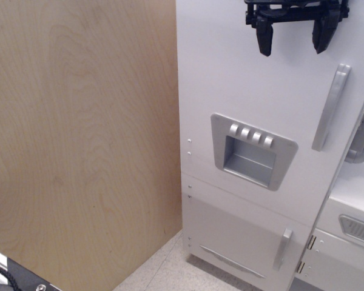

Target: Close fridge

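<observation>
The fridge [230, 85] is a tall white cabinet filling the right half of the view. Its big door carries a grey recessed dispenser panel [252, 151] with several buttons and a long vertical silver handle [330, 108]. The door lies nearly flush with the cabinet front. My black gripper [293, 41] hangs at the top, in front of the upper door, above and left of the handle. Its two fingers are spread apart with nothing between them.
A plywood wall [79, 139] covers the left half. Below the big door is a smaller white door with a short silver handle [283, 248]. A white unit with a vent grille [358, 230] stands at the lower right. Speckled floor [164, 273] shows below.
</observation>
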`<state>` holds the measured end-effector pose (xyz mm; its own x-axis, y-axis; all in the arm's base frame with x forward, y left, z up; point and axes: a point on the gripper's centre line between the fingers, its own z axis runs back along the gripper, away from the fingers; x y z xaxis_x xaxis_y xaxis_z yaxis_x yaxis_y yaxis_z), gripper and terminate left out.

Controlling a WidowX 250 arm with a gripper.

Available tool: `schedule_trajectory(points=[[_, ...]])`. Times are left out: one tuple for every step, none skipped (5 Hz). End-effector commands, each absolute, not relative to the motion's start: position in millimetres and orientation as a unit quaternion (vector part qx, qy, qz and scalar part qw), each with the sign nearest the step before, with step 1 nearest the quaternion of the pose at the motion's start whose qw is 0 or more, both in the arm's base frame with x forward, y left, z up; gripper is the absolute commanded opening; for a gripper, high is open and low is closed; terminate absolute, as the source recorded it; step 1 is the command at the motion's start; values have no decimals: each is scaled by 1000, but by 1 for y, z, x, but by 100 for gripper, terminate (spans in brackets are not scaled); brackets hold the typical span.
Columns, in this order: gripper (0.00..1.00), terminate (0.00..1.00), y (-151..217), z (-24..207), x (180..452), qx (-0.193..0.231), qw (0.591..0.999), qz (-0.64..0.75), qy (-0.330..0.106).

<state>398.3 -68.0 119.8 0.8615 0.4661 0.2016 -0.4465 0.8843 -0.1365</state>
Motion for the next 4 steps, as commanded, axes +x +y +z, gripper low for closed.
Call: schedule_trajectory(points=[[100,0,-72,135,339,-61,977,160,-124],[100,0,-69,136,307,-66,982,133,-118],[100,0,-66,140,285,-63,989,93,-102],[100,0,-66,140,285,-63,989,93,-102]])
